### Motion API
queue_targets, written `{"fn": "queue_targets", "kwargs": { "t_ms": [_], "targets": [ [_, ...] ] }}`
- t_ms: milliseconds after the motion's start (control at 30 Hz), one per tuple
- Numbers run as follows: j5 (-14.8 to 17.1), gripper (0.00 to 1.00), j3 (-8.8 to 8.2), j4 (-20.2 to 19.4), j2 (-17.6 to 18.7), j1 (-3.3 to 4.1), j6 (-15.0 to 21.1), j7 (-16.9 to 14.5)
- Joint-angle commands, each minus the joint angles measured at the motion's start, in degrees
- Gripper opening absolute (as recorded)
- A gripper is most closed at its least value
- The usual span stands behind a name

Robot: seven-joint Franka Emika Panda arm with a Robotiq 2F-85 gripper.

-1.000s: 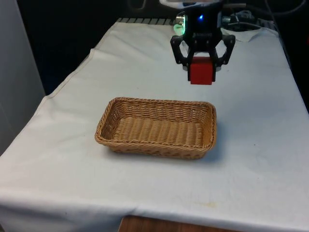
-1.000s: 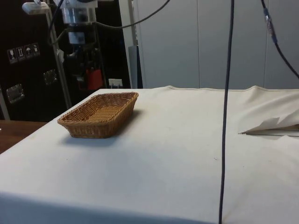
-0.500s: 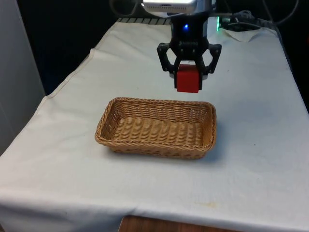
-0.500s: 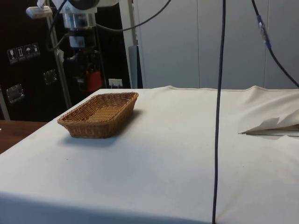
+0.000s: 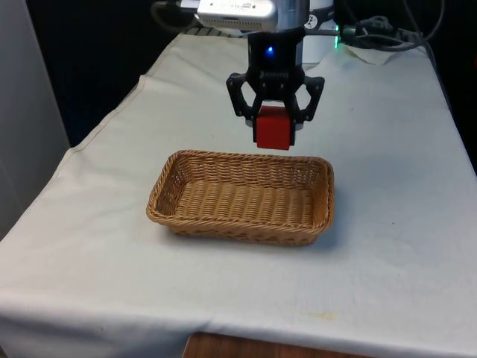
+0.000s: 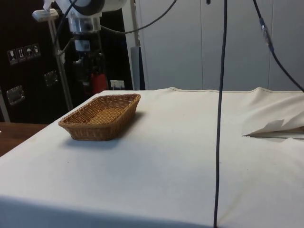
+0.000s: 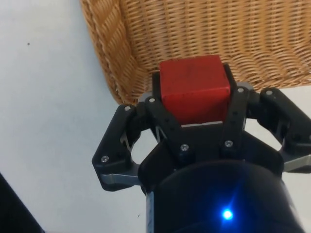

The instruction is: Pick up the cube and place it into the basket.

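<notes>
The gripper [image 5: 274, 123] pinches the one red cube [image 5: 273, 127] between its two fingers, one pressed on each side face, so the block hangs squarely under the palm and can drop straight when let go. Directly below and a little ahead of the gripper lies the single wicker basket [image 5: 168, 181], its far rim under the cube (the wrist view shows the cube [image 7: 194, 88] over that rim's edge and the weave beyond). I judge the carry is nearly done. Around the gripper spreads the white cloth [image 5: 387, 194].

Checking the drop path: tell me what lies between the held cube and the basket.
Nothing: the side view shows bare air between the cube and the basket.
</notes>
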Motion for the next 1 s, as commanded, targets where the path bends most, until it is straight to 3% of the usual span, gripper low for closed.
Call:
{"fn": "queue_targets", "kwargs": {
  "t_ms": [0, 133, 167, 200, 300, 767, 967],
  "targets": [
    [0.5, 0.01, 0.17, 0.0, 0.3, -0.4, 0.7, -0.6],
    [0.5, 0.01, -0.17, 0.1, 1.0, -0.57, 1.5, -1.3],
    [0.1, 0.01, -0.46, 0.0, 0.8, -0.29, 1.1, -0.8],
    [0.5, 0.01, -0.23, 0.1, 1.1, -0.63, 1.6, -1.4],
    [0.4, 0.01, -0.34, 0.1, 1.3, -0.69, 1.8, -1.5],
    [0.1, 0.01, -0.52, -0.1, 1.6, -0.46, 1.7, -1.2],
    [0.2, 0.01, -0.46, -0.2, 2.6, -0.4, 3.6, -1.1]
  ]
}}
